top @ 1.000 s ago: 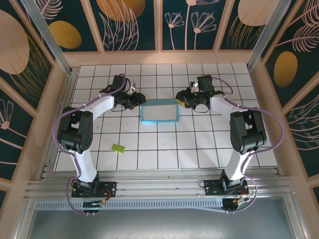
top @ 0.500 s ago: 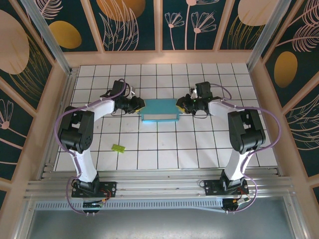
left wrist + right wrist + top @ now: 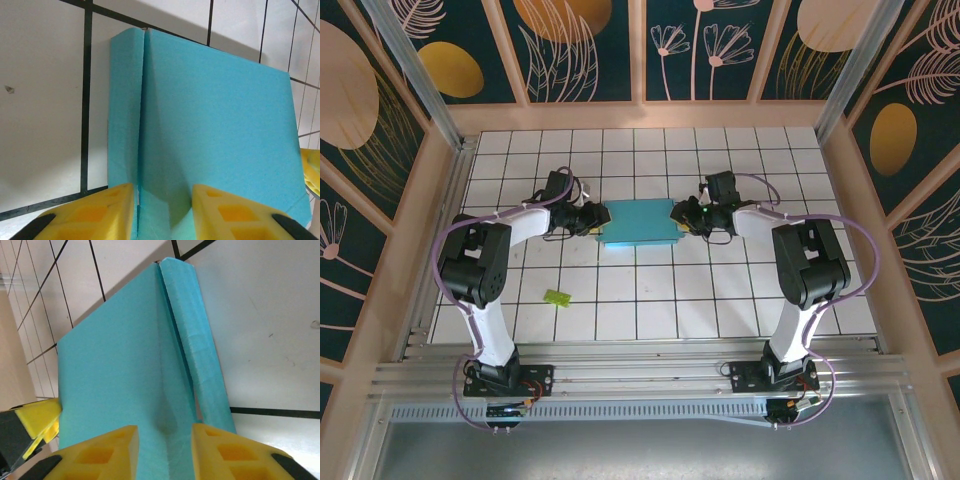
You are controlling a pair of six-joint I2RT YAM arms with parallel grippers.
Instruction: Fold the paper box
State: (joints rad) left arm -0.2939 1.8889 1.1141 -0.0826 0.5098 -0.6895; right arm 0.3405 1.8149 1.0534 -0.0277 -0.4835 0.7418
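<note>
The paper box (image 3: 638, 222) is plain turquoise-blue. The surface (image 3: 720, 290) is white tile with a dark grid. The scrap (image 3: 557, 297) is lime green. The jaws of the left gripper (image 3: 163, 212) and right gripper (image 3: 162, 452) are yellow. The walls (image 3: 590, 50) are dark teal with orange ovals and pale leaf outlines.

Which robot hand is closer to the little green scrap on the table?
Left. The left gripper is at the left end of the paper box, just behind and slightly right of the green scrap. The right gripper is at the box's opposite end, farther away.
</note>
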